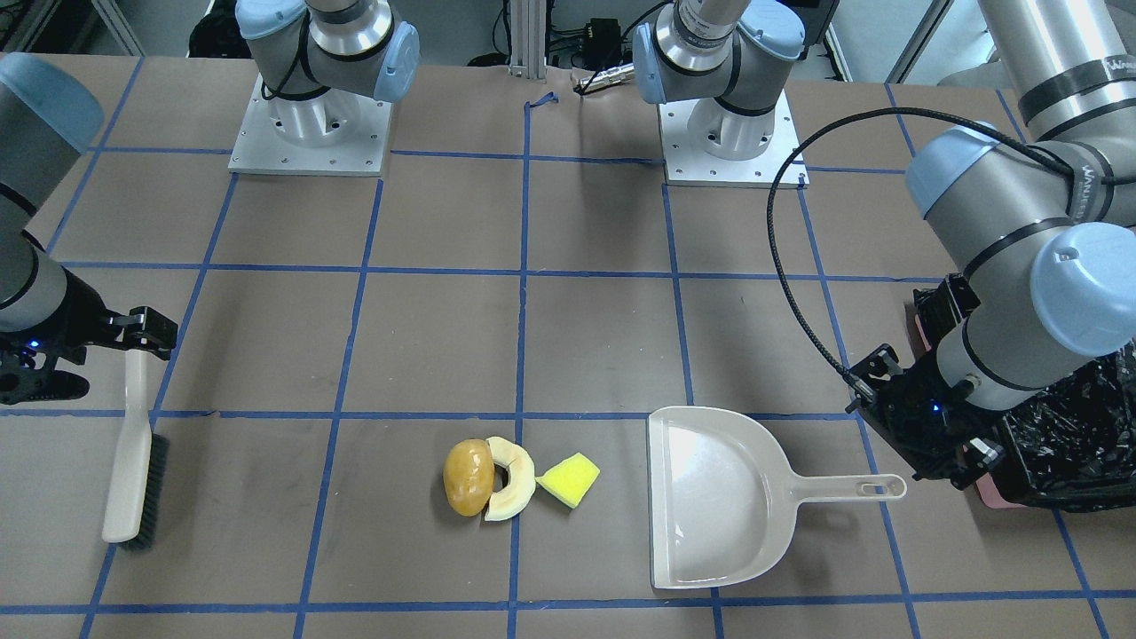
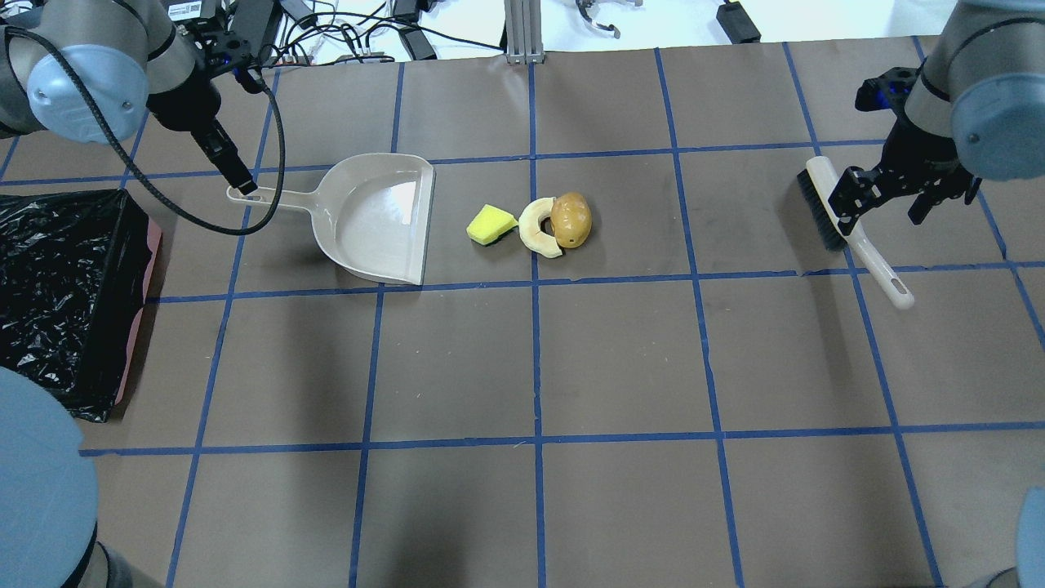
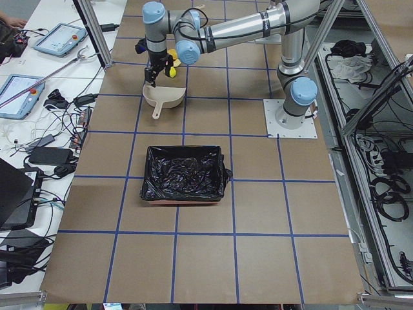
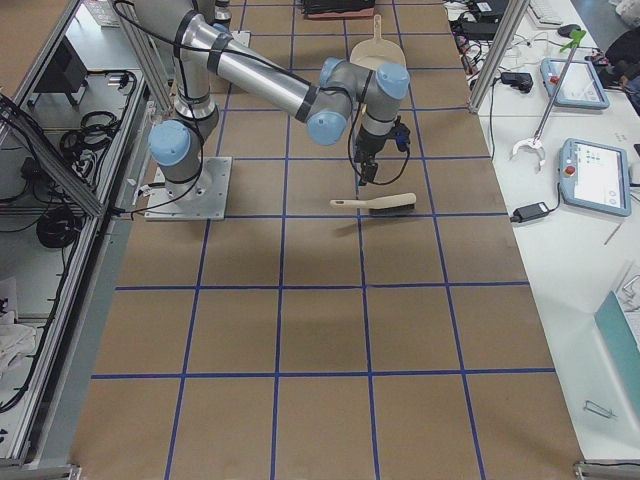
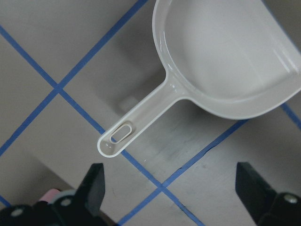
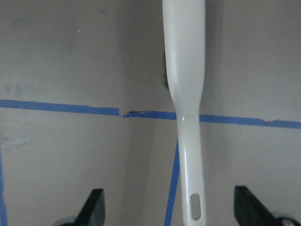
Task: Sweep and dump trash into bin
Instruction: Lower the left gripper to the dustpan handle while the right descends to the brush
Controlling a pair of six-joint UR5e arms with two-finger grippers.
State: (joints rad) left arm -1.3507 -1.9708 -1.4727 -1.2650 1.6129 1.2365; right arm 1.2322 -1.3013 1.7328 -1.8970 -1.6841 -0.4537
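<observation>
Both grippers are spread wide and empty. The right gripper (image 6: 170,205) straddles the brush (image 2: 880,276) near the table's right end, its handle pointing toward the robot's edge. The left gripper (image 5: 171,178) hovers at the dustpan (image 2: 384,220) handle. The trash (image 2: 571,219) lies between them toward the far edge, facing the dustpan's mouth. The bin (image 2: 65,278) sits at the left end.

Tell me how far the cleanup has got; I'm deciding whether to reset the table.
Done: nothing yet; the potato lump, slice and sponge wedge lie on the table beside the dustpan. In hand: nothing; the left gripper hangs open over the dustpan handle, the right gripper open over the brush handle. Left: grasp both, sweep, dump into the bin.
</observation>
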